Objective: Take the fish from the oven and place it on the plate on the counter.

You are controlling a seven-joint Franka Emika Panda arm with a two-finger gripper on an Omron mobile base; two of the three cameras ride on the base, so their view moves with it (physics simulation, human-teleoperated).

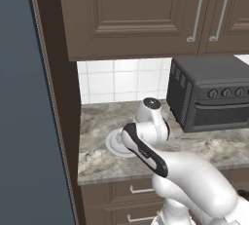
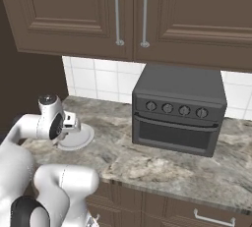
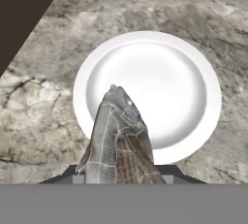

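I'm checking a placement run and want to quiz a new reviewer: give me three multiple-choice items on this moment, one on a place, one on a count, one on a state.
1. Where is the fish?
A. flat in the plate's bowl
B. between the gripper's fingers, above the plate
C. on the bare counter

2. How many knobs show on the toaster oven in the right base view?
A. two
B. four
C. six

3. What state is the plate in?
A. empty
B. holding the fish
C. tipped on edge

Answers:
1 B, the fish rises from the gripper in the hand view.
2 B, four in a row.
3 A, its white bowl lies bare on the counter.
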